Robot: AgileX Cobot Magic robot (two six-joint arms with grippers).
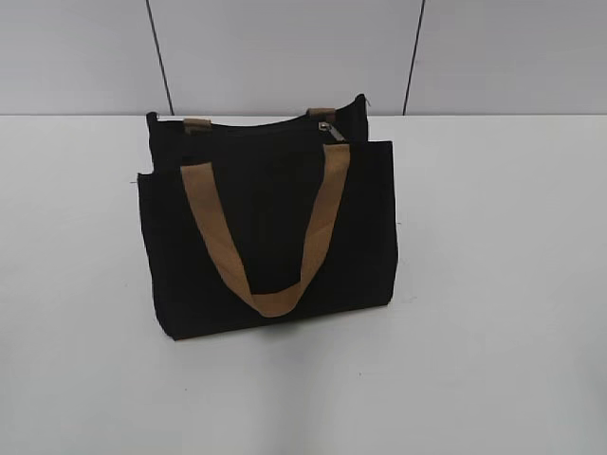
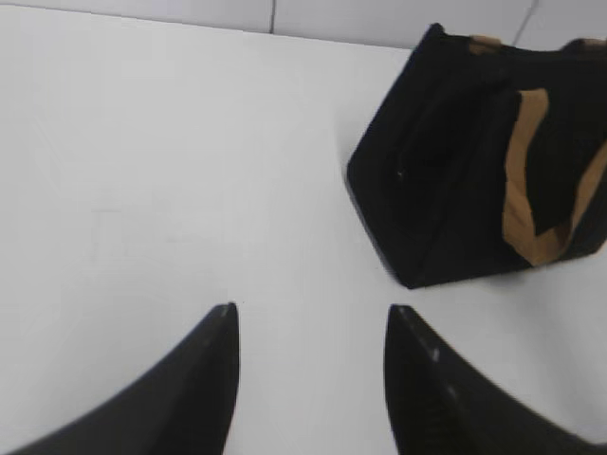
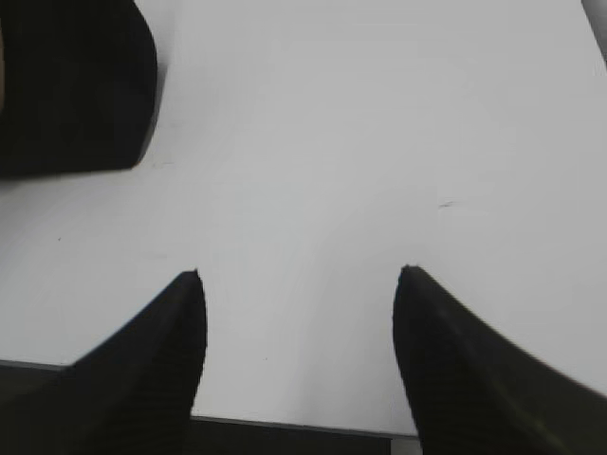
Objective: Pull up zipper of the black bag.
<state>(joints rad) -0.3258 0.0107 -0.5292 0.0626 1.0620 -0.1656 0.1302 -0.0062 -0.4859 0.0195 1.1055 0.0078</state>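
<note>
The black bag (image 1: 275,218) stands upright in the middle of the white table, with a tan handle (image 1: 266,237) hanging down its front. The small silver-grey zipper pull (image 1: 327,124) sits at the right end of the bag's top edge. The bag also shows in the left wrist view (image 2: 446,171) at the upper right and in the right wrist view (image 3: 66,85) at the upper left. My left gripper (image 2: 313,308) is open and empty over bare table, well short of the bag. My right gripper (image 3: 299,273) is open and empty near the table's front edge. Neither arm shows in the exterior view.
The white table (image 1: 493,284) spreads around the bag on all sides. A grey panelled wall (image 1: 285,47) stands behind it. The table's front edge (image 3: 285,422) lies just under my right gripper.
</note>
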